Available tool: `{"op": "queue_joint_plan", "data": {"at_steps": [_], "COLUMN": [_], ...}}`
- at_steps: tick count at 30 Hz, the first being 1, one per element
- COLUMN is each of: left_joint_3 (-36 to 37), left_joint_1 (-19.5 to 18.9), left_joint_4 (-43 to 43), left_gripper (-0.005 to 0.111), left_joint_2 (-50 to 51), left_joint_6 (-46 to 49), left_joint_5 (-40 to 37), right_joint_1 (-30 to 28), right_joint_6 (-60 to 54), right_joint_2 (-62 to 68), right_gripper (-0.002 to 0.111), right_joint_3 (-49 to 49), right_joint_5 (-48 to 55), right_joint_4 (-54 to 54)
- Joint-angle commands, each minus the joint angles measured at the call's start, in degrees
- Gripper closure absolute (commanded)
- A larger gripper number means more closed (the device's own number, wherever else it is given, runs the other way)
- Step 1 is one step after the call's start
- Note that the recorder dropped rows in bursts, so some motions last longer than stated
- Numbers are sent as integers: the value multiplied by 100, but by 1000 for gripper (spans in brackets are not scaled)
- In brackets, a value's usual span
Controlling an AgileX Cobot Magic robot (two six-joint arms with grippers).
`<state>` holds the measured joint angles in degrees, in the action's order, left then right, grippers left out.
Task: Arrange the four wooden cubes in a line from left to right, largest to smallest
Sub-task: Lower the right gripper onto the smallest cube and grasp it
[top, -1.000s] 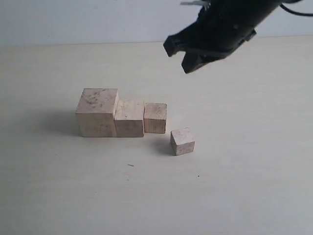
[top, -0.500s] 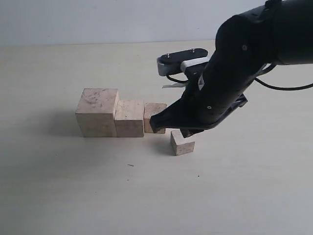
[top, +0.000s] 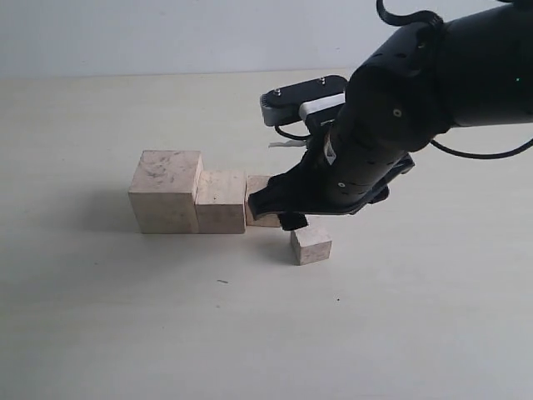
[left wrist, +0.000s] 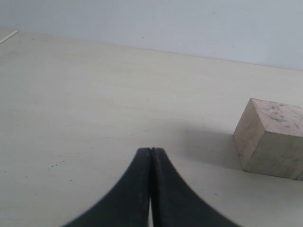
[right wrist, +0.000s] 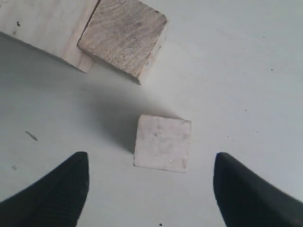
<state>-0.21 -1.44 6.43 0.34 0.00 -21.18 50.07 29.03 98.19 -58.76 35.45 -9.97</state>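
While the black right arm [top: 433, 92] blocks part of the exterior view, the row of blocks reads well enough. Farthest from the right gripper [top: 279, 215] stands the largest pale beige wooden cube [top: 165, 204], smudged dark on top; the left wrist view cuts off its far edge. Touching it, one step nearer that gripper, is the second pale wooden cube [top: 220, 202], of which the right wrist view catches only a corner. The third wooden cube [top: 262, 183] sits just beside the gripper, partly hidden behind a black finger. The smallest pale wooden cube [top: 311, 245] lies apart from the row on the pale tabletop [top: 125, 333], directly under the right gripper, between wide-spread fingers that do not touch it. The left gripper [left wrist: 151, 150] is closed tight on nothing.
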Motion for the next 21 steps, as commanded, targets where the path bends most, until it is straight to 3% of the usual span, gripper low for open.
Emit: {"op": "queue_joint_plan", "data": {"at_steps": [1, 7, 16, 18, 21], "left_joint_3": [21, 21, 21, 21, 21], "left_joint_1": [35, 35, 35, 35, 35], "left_joint_4": [-6, -6, -6, -6, -6], "left_gripper": [107, 107, 107, 107, 107], "left_joint_2": [-34, -34, -34, -34, -34], "left_joint_6": [0, 0, 0, 0, 0], "left_joint_5": [55, 55, 55, 55, 55], "right_joint_1": [14, 14, 14, 14, 14], "right_joint_6": [256, 303, 1198, 1259, 1273], "right_joint_2": [210, 543, 767, 782, 785], "right_gripper": [34, 36, 37, 42, 63], "right_joint_3": [25, 25, 25, 25, 25], "right_joint_5": [-201, -391, -441, -453, -453], "right_joint_4": [39, 39, -855, -859, -848]}}
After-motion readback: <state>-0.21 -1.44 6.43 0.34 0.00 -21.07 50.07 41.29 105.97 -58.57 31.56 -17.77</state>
